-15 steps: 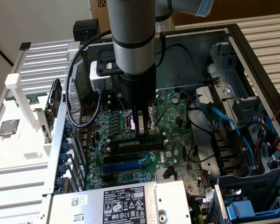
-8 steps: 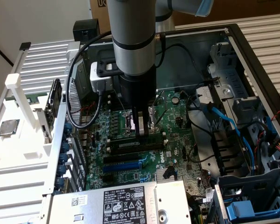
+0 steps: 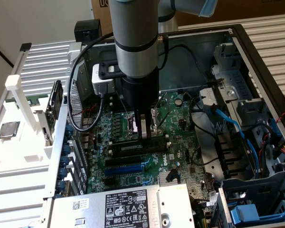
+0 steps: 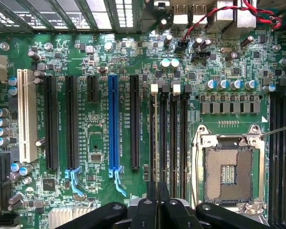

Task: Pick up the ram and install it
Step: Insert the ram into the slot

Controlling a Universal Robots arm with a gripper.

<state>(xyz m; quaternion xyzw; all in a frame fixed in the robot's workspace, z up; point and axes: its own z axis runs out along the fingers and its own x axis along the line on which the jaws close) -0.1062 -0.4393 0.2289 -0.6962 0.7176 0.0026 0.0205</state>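
ram: thin green stick [image 4: 155, 138] seen edge-on in the wrist view, lying along the first slot of the bank beside the CPU socket [image 4: 229, 174]. In the exterior view it is a green strip [image 3: 137, 147] at slot level, just below the fingers.
ram vs end effector: directly under it and between the fingers, no sideways offset visible. Remaining travel looks to be straight down into the board (judgement).
long axis: parallel to the black slots [image 4: 174, 138] and to the blue slot [image 4: 113, 124]. In the exterior view it runs across from the exterior view's left to right, rising slightly to the right.
end effector: [image 4: 158, 200] fingers drawn together with only a sliver between, and the ram's top edge runs into that sliver, so it reads as clamped on the ram near mid-length. Exterior view [image 3: 143, 135] shows the fingertips down at the ram's upper edge.
seating: can't tell if fully home. The white end clip [image 4: 155, 88] at the far end is visible, but whether it is latched is unclear.
arm pose: wrist vertical, pointing straight down into the open case [image 3: 256, 61], over the board's middle.
other: the socket is open and empty.
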